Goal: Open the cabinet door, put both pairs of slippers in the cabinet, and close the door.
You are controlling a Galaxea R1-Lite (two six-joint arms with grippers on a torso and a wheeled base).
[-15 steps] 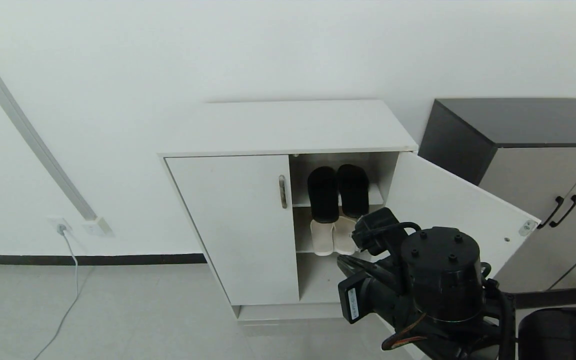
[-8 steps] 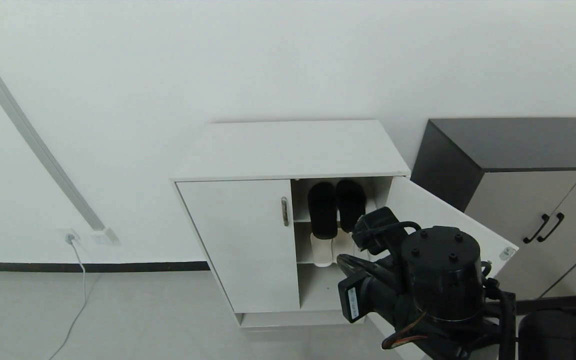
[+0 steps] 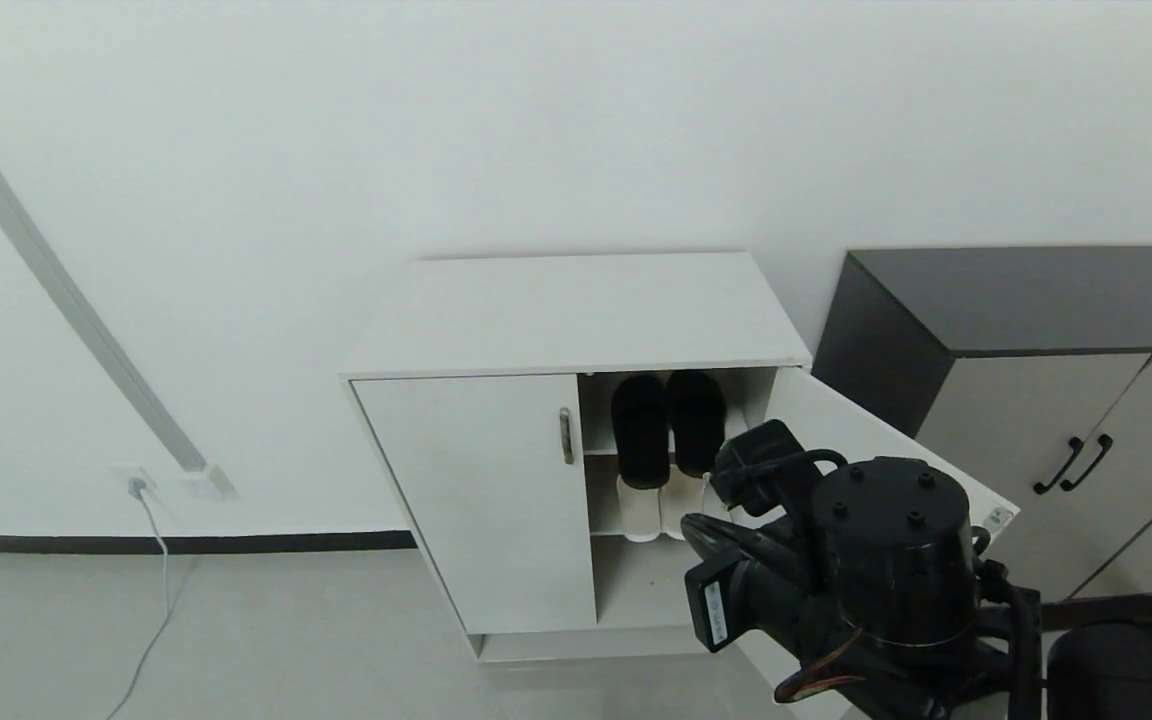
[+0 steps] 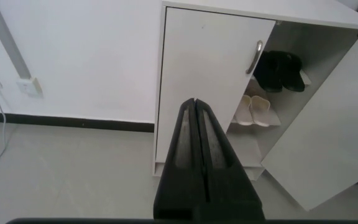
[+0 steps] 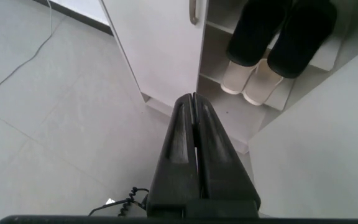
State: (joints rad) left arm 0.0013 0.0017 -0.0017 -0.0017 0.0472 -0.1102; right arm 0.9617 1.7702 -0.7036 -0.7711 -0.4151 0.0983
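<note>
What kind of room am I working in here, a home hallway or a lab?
Probably an indoor entryway, or a mock-up of one: a white shoe cabinet holding black slippers and white slippers, a grey cabinet beside it, and a tiled floor.

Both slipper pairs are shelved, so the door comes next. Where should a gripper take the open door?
The open door stands swung wide, with its bare inner face showing. Probably grip its free vertical edge, approaching from the room side and straddling the thin panel.
</note>
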